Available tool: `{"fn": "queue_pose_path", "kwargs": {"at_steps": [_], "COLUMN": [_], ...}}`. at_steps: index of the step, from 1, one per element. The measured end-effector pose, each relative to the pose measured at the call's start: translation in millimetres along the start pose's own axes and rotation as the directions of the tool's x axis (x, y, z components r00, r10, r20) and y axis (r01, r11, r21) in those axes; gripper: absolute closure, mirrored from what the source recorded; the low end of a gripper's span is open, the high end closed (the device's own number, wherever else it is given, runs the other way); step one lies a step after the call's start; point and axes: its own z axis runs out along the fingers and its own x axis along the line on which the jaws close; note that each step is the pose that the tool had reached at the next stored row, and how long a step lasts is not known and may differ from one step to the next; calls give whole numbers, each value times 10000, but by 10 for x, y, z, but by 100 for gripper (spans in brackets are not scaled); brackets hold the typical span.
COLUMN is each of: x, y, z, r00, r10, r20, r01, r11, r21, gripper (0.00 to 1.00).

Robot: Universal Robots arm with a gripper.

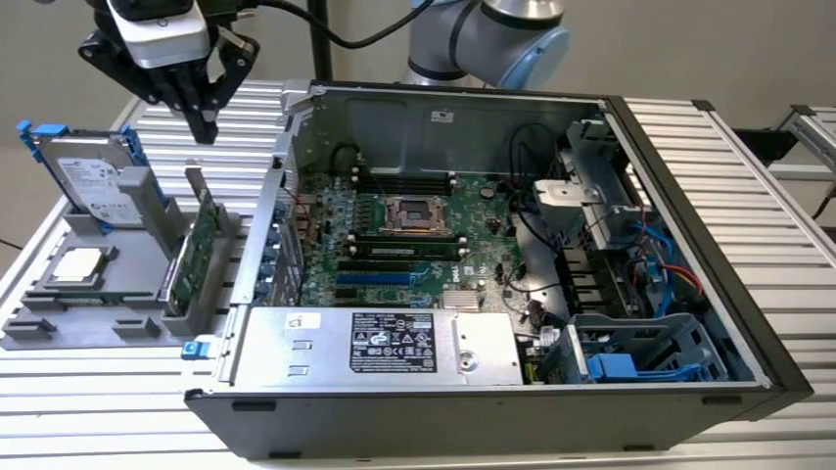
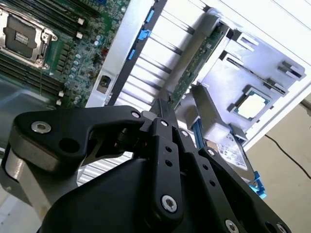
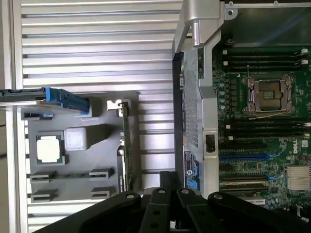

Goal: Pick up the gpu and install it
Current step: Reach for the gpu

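You see the thin green gpu [image 1: 191,257] standing on edge in the grey slotted tray [image 1: 53,328]. Your black hand [image 1: 206,127] hangs at its 12 o'clock in the exterior view, pressed together and empty, with the open black computer case [image 1: 457,423] at 3 o'clock.

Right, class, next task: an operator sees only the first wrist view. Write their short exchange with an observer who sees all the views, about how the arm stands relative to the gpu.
Operator: I see the gpu edge-on in the grey tray. Are the fingers touching it?
Observer: No. In the exterior view the gripper hangs above the gpu with a clear gap, fingers shut on nothing.
Operator: Which way does its green face point?
Observer: To the exterior view's right, toward the case. The gpu stands on its long edge.
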Motion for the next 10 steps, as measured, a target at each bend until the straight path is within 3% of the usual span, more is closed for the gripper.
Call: {"fn": "queue_pose_path", "kwargs": {"at_steps": [10], "x": [114], "y": [-74], "z": [-7], "r00": [9999], "r10": [-148], "r20": [-10], "r01": [148], "r11": [9999], "r21": [-3], "gripper": [100]}}
